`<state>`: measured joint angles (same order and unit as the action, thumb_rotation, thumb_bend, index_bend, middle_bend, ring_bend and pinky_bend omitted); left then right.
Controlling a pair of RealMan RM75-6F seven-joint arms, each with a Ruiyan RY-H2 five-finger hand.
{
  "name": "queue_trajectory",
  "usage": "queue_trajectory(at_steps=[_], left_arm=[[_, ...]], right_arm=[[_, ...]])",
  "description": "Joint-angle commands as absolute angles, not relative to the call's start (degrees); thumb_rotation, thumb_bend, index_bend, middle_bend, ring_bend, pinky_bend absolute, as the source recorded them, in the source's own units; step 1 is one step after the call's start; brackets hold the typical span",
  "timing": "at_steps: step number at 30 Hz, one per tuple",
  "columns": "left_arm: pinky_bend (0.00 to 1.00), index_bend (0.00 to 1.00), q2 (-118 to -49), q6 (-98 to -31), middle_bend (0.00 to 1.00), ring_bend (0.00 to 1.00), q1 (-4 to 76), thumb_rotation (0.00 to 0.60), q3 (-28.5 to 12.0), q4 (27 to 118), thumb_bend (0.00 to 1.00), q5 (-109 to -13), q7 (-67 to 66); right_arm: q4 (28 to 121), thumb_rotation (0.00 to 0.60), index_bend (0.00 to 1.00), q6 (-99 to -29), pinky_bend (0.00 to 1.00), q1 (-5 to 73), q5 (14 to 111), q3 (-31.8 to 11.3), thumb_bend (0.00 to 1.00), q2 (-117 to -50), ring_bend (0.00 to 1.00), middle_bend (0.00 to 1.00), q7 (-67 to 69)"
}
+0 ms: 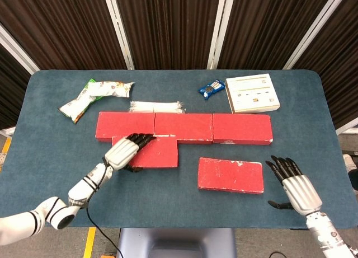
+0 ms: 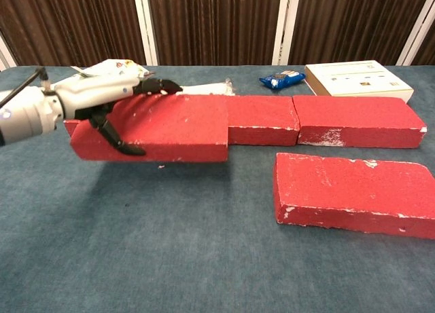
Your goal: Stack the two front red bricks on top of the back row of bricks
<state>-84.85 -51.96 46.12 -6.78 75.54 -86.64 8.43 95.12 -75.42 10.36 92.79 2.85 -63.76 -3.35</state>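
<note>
Overhead, the left hand (image 1: pixel 124 151) grips one red brick (image 1: pixel 152 152), lifted off the table (image 1: pixel 50 140), thumb in front, fingers (image 2: pixel 158 86) behind. Right hand (image 1: pixel 295 184) hovers above the table, fingers spread, beside the other front brick (image 1: pixel 230 175).

Robot lab: blue-felt table (image 1: pixel 50 157), dark curtains (image 1: pixel 168 23) (white frame posts).

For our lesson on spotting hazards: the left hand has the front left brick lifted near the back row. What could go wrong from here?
1. The left hand grips the lifted brick at one end only, so the free end may sag or slip out.
2. The brick hangs low beside the back row, so its edge might knock those bricks out of line.
3. The white packet lies just behind the row and could get pushed.
</note>
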Motion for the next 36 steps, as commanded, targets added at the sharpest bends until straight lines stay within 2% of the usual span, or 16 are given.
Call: queue_trajectory(at_steps=[1,6,11,15,22,28,36], left_arm=[[0.82,0.0,-84.4,-49.27,0.33,0.64,48.94,0.6,-9.03,73.12,0.26,-85.16,8.49],[0.82,0.0,-86.03,-45.02,0.34,0.64,53.65,0.6,-11.5,66.2,0.25,-83.89,12.49],[0.79,0.0,-88.71,-39.24,0.34,0.63,58.66,0.6,-11.9,56.91,0.26,-83.92,18.62],[0.76,0.0,-90.94,-36.11,0.33,0.63,61.75,0.6,-11.02,50.29,0.25,-84.88,23.44],[0.74,0.0,-93.38,-37.46,0.33,0.62,63.88,0.6,-7.68,45.1,0.26,-88.88,30.68],[0.64,0.0,-94.09,-39.36,0.33,0.6,64.46,0.6,-5.7,43.51,0.25,-90.48,35.09],[0.44,0.0,-94.62,-39.81,0.29,0.46,64.92,0.6,-4.03,41.9,0.25,-90.79,37.68]], right_arm=[[95.11,0.6,0.0,-75.3,0.0,10.39,91.88,2.36,0.1,-63.72,0.0,0.0,-3.39],[95.02,0.6,0.0,-74.37,0.0,10.69,89.62,1.45,0.1,-63.97,0.0,0.0,-3.88],[95.03,0.6,0.0,-73.12,0.0,11.17,87.53,0.71,0.1,-64.42,0.0,0.0,-4.96],[94.93,0.6,0.0,-72.19,0.0,11.52,85.5,-0.06,0.1,-64.69,0.0,0.0,-5.43],[94.8,0.6,0.0,-71.16,0.0,11.96,83.46,-0.77,0.1,-64.9,0.0,0.0,-5.88],[94.81,0.6,0.0,-70.87,0.0,12.13,83.27,-0.75,0.1,-64.82,0.0,0.0,-5.78],[94.92,0.6,0.0,-71.1,0.0,12.06,83.44,-0.6,0.1,-64.78,0.0,0.0,-5.8]])
